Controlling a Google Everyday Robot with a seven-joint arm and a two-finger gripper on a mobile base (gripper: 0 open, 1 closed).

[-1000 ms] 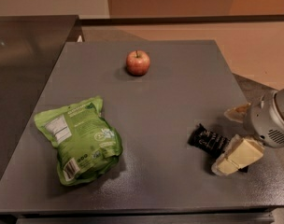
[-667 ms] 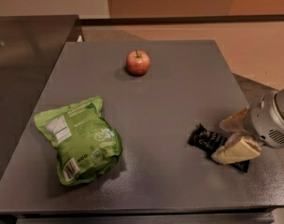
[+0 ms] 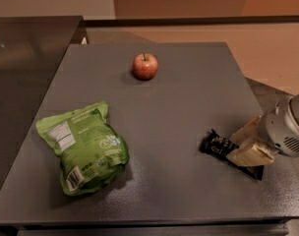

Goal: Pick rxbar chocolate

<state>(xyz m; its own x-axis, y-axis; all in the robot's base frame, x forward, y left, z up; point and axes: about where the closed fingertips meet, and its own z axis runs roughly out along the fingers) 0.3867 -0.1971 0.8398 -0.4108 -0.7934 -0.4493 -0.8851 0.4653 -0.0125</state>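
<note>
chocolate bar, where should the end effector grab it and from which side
Grip the chocolate bar across its narrow width near the middle, from above: it lies flat on the table, long axis diagonal, so probably only the long edges offer a hold. The end effector is over its right half.

Seems a robot test space: grey desk [image 3: 189, 97], apple [image 3: 145, 66], green bag [image 3: 83, 146], steel counter [image 3: 26, 58] along its left edge, hand [image 3: 244, 142] at its right edge.

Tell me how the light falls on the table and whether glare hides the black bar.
Camera view: dim, warm light, soft shadows beneath the apple and green bag; no glare on the rxbar chocolate, though the tool, at the picture's right, covers part of it.
</note>
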